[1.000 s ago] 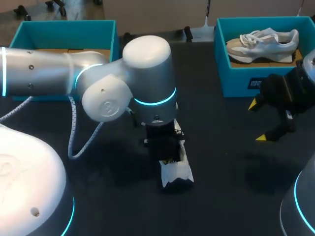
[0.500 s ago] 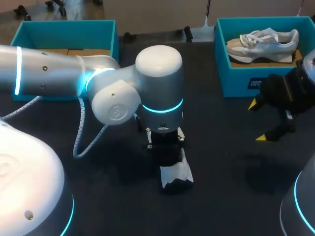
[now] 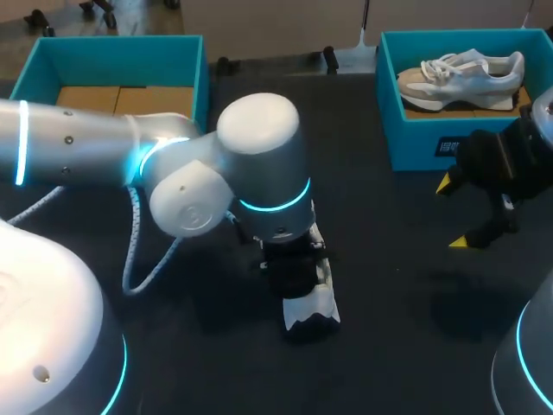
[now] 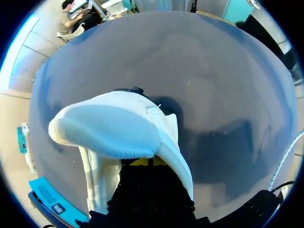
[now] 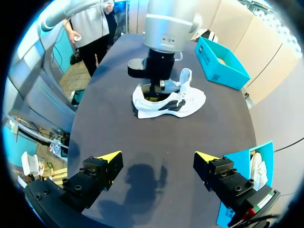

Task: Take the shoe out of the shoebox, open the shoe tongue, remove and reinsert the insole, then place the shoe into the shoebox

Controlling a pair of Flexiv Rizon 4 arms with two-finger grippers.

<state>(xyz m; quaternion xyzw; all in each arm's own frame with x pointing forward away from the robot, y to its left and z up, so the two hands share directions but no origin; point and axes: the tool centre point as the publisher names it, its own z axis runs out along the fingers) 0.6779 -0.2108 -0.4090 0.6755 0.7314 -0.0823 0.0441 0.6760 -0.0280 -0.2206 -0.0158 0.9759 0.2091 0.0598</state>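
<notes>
A white shoe (image 3: 311,309) with black accents lies in the middle of the table, also seen as the shoe (image 5: 187,102) ahead of the right gripper. My left gripper (image 3: 297,270) points down into the shoe's opening. In the left wrist view its yellow tips (image 4: 148,161) are pinched together on a pale, textured oval flap, which looks like the insole (image 4: 107,130), bent up over the fingers. My right gripper (image 3: 456,213) hangs open and empty to the right, apart from the shoe, its fingers (image 5: 105,159) spread wide. The teal shoebox (image 3: 130,45) stands at the back left.
A second teal box (image 3: 415,143) at the back right holds another white shoe (image 3: 462,73). A white cable (image 3: 131,242) loops down from my left arm. Bare dark table lies between the shoe and the right gripper.
My left arm swung a little right, then back left, with its gripper staying at the shoe. The shoe barely shifted. The right arm has not moved.
</notes>
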